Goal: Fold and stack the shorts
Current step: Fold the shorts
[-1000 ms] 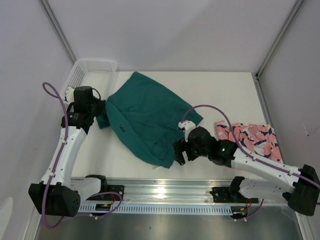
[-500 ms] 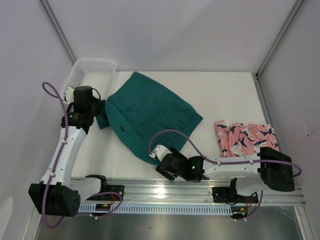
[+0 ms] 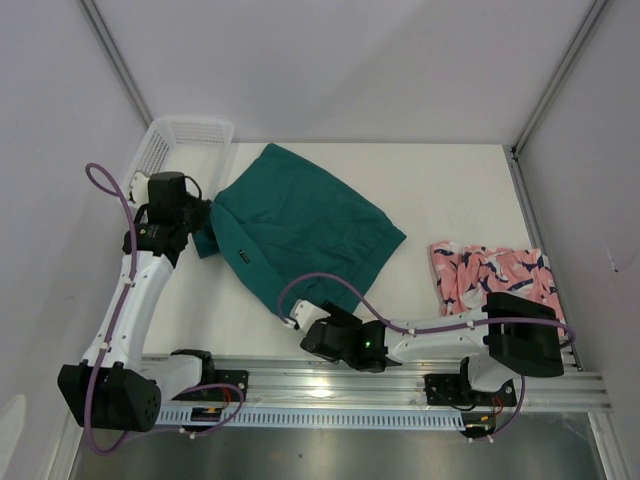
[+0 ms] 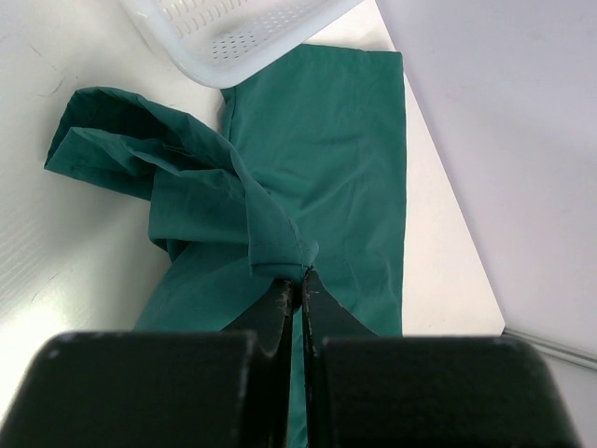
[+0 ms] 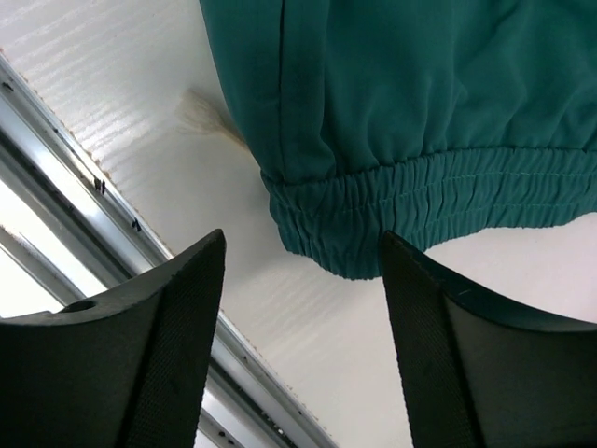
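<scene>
My L gripper [image 4: 297, 285] clamps teal shorts [image 3: 300, 225] mid-table, 1 basket [image 3: 165, 140] just behind it. R gripper [image 5: 303, 245] gapes wide at their near waistband [image 5: 420, 201]. 2 pairs total; pink shorts [image 3: 495, 275] lie apart, right side.

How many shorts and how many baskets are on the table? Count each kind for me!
teal shorts: 1
pink shark shorts: 1
white basket: 1
Total: 3
</scene>
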